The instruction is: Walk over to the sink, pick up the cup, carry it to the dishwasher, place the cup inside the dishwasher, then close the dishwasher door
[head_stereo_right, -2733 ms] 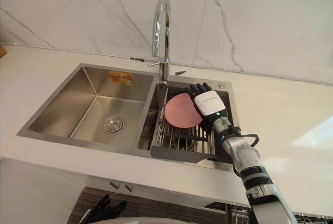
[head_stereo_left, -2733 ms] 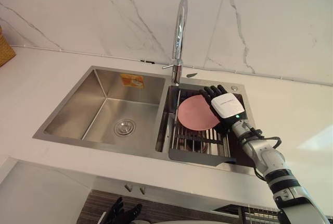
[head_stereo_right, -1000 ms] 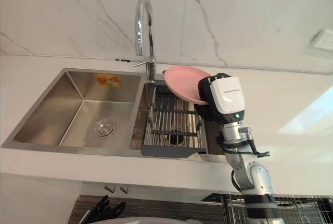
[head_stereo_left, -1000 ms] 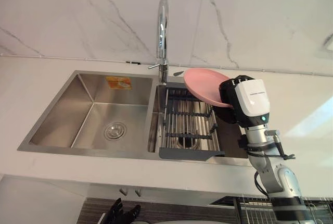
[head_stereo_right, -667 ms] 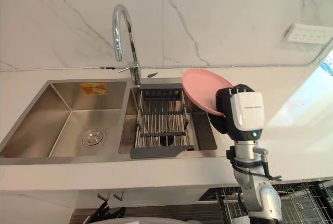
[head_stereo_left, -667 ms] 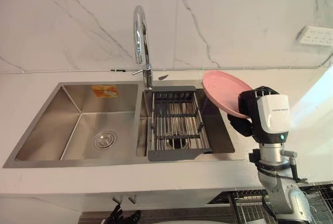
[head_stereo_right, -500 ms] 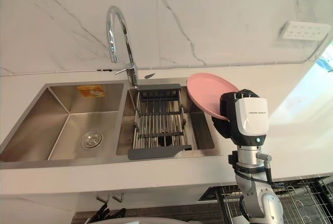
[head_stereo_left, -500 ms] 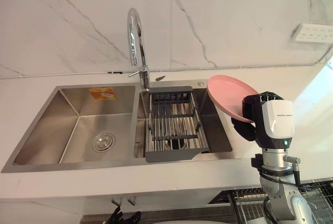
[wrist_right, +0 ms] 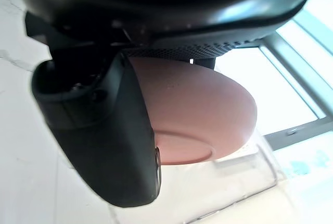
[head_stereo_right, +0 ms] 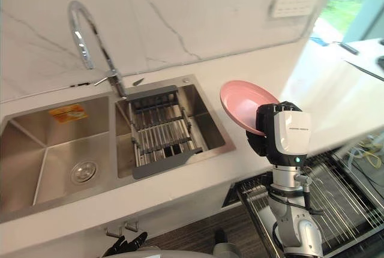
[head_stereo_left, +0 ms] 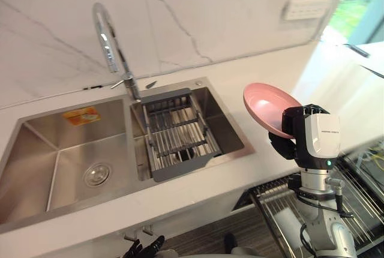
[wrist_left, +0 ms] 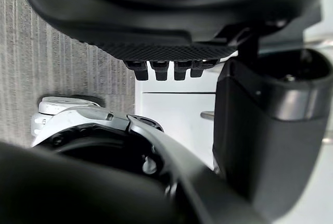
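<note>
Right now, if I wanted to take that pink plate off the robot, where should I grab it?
Probably by the free rim of the pink plate, coming in from the sink side. The right hand is clamped on the rim nearest the robot. The plate is tilted, and its opposite edge sticks out clear, so that edge is the one to pinch.
</note>
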`<state>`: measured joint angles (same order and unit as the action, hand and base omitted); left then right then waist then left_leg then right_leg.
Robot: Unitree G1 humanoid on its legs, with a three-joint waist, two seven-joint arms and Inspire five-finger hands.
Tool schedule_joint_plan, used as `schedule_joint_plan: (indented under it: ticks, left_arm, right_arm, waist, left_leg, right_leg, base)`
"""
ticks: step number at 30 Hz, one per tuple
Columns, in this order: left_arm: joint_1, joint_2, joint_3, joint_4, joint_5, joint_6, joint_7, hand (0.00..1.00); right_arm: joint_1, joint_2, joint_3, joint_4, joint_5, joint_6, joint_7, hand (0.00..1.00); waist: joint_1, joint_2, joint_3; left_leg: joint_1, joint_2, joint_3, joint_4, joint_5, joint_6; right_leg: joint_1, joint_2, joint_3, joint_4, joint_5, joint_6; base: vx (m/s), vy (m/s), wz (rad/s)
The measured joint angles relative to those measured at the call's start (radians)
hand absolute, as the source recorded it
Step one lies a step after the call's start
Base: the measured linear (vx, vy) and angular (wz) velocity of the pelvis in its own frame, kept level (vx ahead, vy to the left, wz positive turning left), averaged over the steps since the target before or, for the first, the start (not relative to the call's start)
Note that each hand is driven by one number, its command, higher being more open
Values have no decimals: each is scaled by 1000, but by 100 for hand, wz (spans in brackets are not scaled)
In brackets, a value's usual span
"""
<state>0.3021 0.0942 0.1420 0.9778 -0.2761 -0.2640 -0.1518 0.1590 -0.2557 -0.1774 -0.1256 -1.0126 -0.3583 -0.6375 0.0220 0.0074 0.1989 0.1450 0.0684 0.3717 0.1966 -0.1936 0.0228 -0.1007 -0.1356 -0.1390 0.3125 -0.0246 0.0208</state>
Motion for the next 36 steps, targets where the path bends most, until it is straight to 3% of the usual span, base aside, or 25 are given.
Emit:
schedule_joint_plan:
  ticks: [2,3,4,5,6,8,9,13,24,36]
  left_arm:
    - [-8,45,-46,14,-3,20,2,100]
    - [-6,43,-46,14,-22,26,4,100]
    - [-14,38,-48,15,-45,33,8,100]
    - [-16,35,-72,14,-48,35,11,100]
    - [-16,37,-76,15,-50,41,16,100]
    - [-6,50,-73,17,-61,39,37,100]
    - [-2,62,-76,17,-57,42,37,100]
    - [7,66,-79,34,-52,41,37,100]
    - [26,61,-72,34,-38,37,25,100]
    - [39,60,-51,37,-16,35,25,100]
  right_arm:
    - [-4,-5,36,4,-40,5,-40,0]
    - [-3,-8,40,4,-43,6,-54,0]
    - [-4,-21,40,9,-42,17,-74,0]
    - [-10,-30,43,30,-43,37,-75,0]
    - [-14,-29,49,43,-43,50,-74,0]
    - [-2,-29,47,46,-42,72,-74,0]
    - [-2,-36,35,43,-41,78,-68,0]
    - [5,-42,5,43,-31,80,-23,0]
    - [42,-10,-16,44,-31,83,34,0]
    - [126,49,-145,127,13,251,-4,0]
  waist:
    - [-11,-29,-4]
    - [-16,-31,-5]
    - [-18,-25,-3]
    - [-9,-2,-15]
    - [-8,-1,-17]
    - [-12,-9,-23]
    - [-12,-11,-33]
    - [-12,-4,-48]
    - [-10,-7,-48]
    - [-19,-5,-48]
  left_leg:
    - [22,-11,55,9,-15,-3]
    - [20,-14,56,19,-25,-11]
    - [8,-20,21,45,-38,-27]
    - [-2,-27,-69,44,-37,-24]
    - [3,-18,-89,36,-36,-22]
    - [15,1,-89,8,-25,-29]
    - [16,6,-88,-13,-15,-33]
    - [50,-2,-88,-58,16,-34]
    - [102,-20,-98,-97,23,-27]
    - [110,-17,-54,-124,29,-39]
  right_leg:
    - [-2,-55,-102,141,-113,3]
    - [4,-59,-119,121,-125,6]
    - [14,-33,-121,76,-118,17]
    - [34,11,-109,4,-87,18]
    - [52,30,-107,-36,-72,16]
    - [96,64,-109,-136,-32,-5]
    - [124,86,-107,-218,14,-5]
    - [209,106,-104,-367,105,-3]
    - [266,100,-80,-403,119,5]
    - [238,111,-35,-402,120,4]
  base:
    - [-97,-27,-79]
    - [-6,-42,-53]
    - [-5,-27,-47]
    - [-3,4,-52]
    - [1,8,-43]
    - [15,-30,-16]
    - [19,-46,-8]
    - [68,10,-3]
    - [1,40,3]
    - [-25,2,-11]
